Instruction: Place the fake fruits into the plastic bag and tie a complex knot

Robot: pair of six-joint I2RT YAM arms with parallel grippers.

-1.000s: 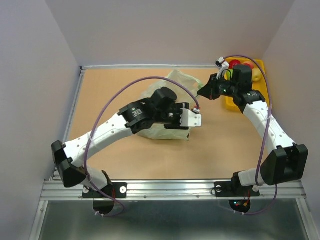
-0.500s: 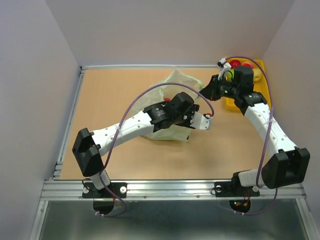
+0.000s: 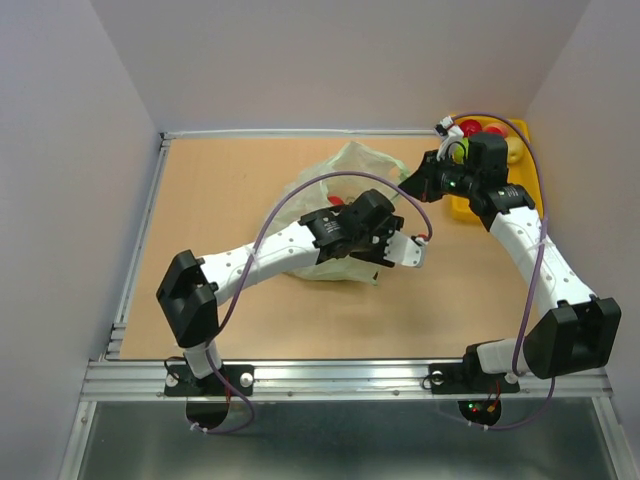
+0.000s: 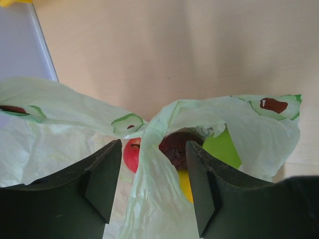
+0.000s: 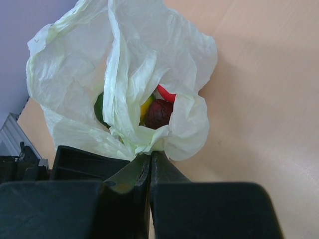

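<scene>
The pale-green plastic bag (image 3: pixel 345 165) lies mid-table, its mouth gathered. Inside it the left wrist view shows a red fruit (image 4: pixel 130 153), a dark maroon one (image 4: pixel 174 148), a yellow one (image 4: pixel 185 184) and a green one (image 4: pixel 222 148). My left gripper (image 3: pixel 380 228) is open at the bag's right side, and a twisted strand of the bag (image 4: pixel 154 164) runs between its jaws (image 4: pixel 153 149). My right gripper (image 3: pixel 408 186) is shut on a fold of the bag's rim (image 5: pixel 149 149). The bag (image 5: pixel 144 45) rises before it, with the maroon fruit (image 5: pixel 158 113) showing inside.
A yellow tray (image 3: pixel 527 135) at the back right corner holds red fruits (image 3: pixel 470 128) and a yellow one (image 3: pixel 513 152). Grey walls close in the table on three sides. A metal rail (image 3: pixel 340 378) runs along the near edge by the arm bases.
My left arm has stretched out, carrying its gripper rightward along the bag's near right side. The right gripper has stayed shut on the bag's rim, nearly still.
</scene>
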